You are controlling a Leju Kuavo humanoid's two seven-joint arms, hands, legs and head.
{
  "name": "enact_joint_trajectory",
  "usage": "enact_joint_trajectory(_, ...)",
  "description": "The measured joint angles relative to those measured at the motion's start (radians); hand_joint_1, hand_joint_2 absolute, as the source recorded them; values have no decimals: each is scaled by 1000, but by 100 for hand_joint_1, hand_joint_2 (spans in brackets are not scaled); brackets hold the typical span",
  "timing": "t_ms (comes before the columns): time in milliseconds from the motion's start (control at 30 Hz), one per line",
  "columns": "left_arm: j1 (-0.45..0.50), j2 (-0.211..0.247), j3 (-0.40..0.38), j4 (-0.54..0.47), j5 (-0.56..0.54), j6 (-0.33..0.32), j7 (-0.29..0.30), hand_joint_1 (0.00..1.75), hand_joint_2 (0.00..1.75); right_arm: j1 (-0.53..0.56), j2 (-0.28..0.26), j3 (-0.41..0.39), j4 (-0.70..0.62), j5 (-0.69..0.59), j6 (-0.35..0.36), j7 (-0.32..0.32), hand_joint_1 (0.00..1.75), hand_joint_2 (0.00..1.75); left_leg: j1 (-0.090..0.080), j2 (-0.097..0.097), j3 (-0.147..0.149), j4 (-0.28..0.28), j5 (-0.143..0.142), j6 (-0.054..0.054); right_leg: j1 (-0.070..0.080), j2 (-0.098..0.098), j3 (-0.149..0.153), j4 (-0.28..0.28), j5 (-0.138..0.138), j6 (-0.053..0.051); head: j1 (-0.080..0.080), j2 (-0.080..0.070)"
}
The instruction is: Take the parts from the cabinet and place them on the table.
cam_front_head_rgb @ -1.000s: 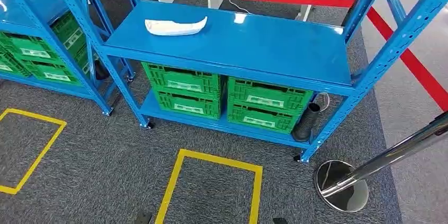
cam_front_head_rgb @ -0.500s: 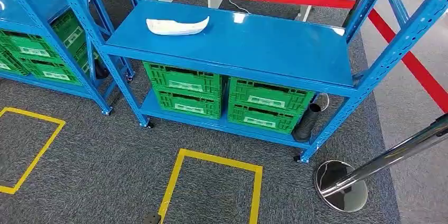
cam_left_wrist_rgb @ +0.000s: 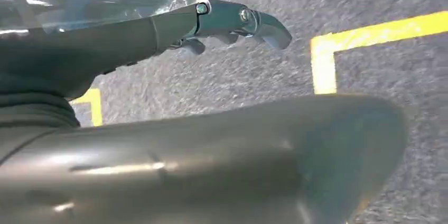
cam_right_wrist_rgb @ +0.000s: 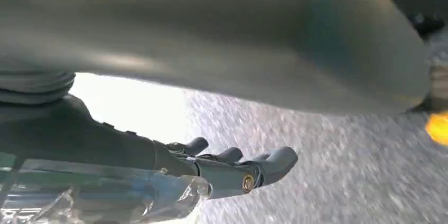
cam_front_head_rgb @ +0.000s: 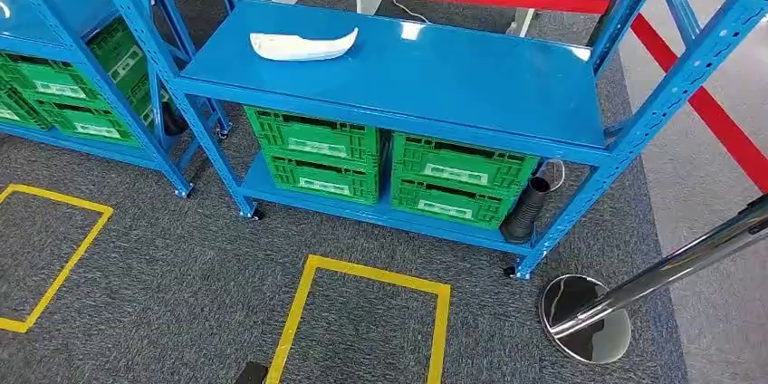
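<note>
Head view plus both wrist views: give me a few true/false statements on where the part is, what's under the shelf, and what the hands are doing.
1. The white part lies on the top blue shelf, toward its back left corner. True.
2. Red crates fill the space under that shelf. False: the green crates sit there, stacked in two columns.
3. The left hand holds the white part. False: it holds nothing, fingers apart, over grey carpet and yellow floor tape.
4. The right hand holds nothing. True.
5. A black ribbed hose stands beside the right-hand crates. True.
6. The chrome stanchion base stands on the shelf. False: it rests on the floor, to the rack's right.
</note>
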Motion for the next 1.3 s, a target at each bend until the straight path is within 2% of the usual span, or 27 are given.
enact_joint_trajectory(133,-78,-5,-26,-18,-128,18,-29,0,0,-10,-20,49,0,0,-10,-13,0,0,0,0,0,0,1,0,0,0,1,0,1,0,0,0)
enact_joint_trajectory(333,-171,-16,-27,-40,-279,35,-33,0,0,-12,-24,98,0,-24,14,-24,0,0,0,0,1,0,1,0,0,0,0,0,1,0,0,0)
enact_joint_trajectory(467,-267,-16,-23,-58,-408,43,-15,0,0,-17,-16,123,0,-42,36,-48,0,0,0,-1,1,0,2,-1,0,-1,1,1,1,0,0,0)
enact_joint_trajectory(633,-327,-17,-12,-76,-521,60,11,0,0,-18,-13,152,3,-47,39,-53,0,0,0,0,1,0,2,-1,0,0,1,1,1,0,0,0)
enact_joint_trajectory(967,-482,-24,-19,-104,-877,54,164,0,0,-27,-3,226,7,-11,82,-18,0,0,0,0,1,0,2,-1,0,0,1,1,1,0,0,0)
enact_joint_trajectory(1133,-569,-29,-53,-116,-1126,18,255,0,0,-28,3,249,7,-11,85,-21,0,0,0,0,1,0,2,-1,0,0,1,1,1,0,0,0)
enact_joint_trajectory(1233,-610,-31,-74,-126,-1217,-15,290,0,0,-28,3,262,7,-11,79,-29,0,0,0,0,1,0,2,-1,0,0,1,1,1,0,0,0)
enact_joint_trajectory(1300,-630,-31,-84,-129,-1233,-21,298,0,0,-29,3,267,8,-11,77,-31,0,0,0,0,1,0,2,-1,0,0,1,1,1,0,0,0)
